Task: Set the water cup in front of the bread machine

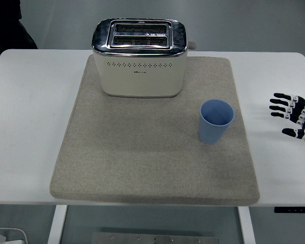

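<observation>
Your right hand, fingers spread and empty, has the upright light-blue plastic cup directly ahead of its fingertips, well apart.

White table, grey floor beyond

Bright even light, soft shadows, sharp focus

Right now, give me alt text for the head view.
A blue cup stands upright on a grey mat, right of and nearer than a cream toaster. An open black robot hand hovers at the right edge.
</observation>
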`<state>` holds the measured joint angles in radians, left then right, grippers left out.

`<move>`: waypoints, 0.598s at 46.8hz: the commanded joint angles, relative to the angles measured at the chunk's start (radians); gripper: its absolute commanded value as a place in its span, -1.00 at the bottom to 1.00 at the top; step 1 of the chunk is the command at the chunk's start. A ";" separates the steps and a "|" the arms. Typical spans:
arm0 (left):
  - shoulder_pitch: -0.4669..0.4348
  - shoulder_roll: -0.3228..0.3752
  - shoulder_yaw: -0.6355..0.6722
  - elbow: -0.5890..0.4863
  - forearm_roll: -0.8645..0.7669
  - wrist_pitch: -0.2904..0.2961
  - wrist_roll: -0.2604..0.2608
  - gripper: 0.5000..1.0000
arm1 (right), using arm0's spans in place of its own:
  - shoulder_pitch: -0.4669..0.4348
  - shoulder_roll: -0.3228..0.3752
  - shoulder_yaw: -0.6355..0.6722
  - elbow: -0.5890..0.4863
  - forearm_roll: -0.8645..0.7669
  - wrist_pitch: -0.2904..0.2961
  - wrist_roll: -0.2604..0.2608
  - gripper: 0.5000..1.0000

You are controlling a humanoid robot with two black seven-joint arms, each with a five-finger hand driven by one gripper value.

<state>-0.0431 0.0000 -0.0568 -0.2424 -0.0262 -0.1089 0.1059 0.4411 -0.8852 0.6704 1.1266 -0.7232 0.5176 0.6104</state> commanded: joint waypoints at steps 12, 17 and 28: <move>-0.003 0.000 0.000 -0.001 0.000 0.000 0.001 1.00 | -0.045 0.061 0.000 0.081 -0.107 -0.234 0.000 0.69; -0.003 0.000 0.000 -0.001 0.000 0.000 0.001 1.00 | -0.051 0.068 -0.002 0.108 -0.107 -0.244 0.000 0.68; -0.003 0.000 0.000 -0.001 0.000 0.000 0.001 1.00 | -0.070 0.092 -0.006 0.162 -0.107 -0.304 0.000 0.68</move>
<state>-0.0461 0.0000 -0.0578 -0.2432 -0.0260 -0.1089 0.1066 0.3749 -0.7974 0.6687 1.2794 -0.8299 0.2264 0.6110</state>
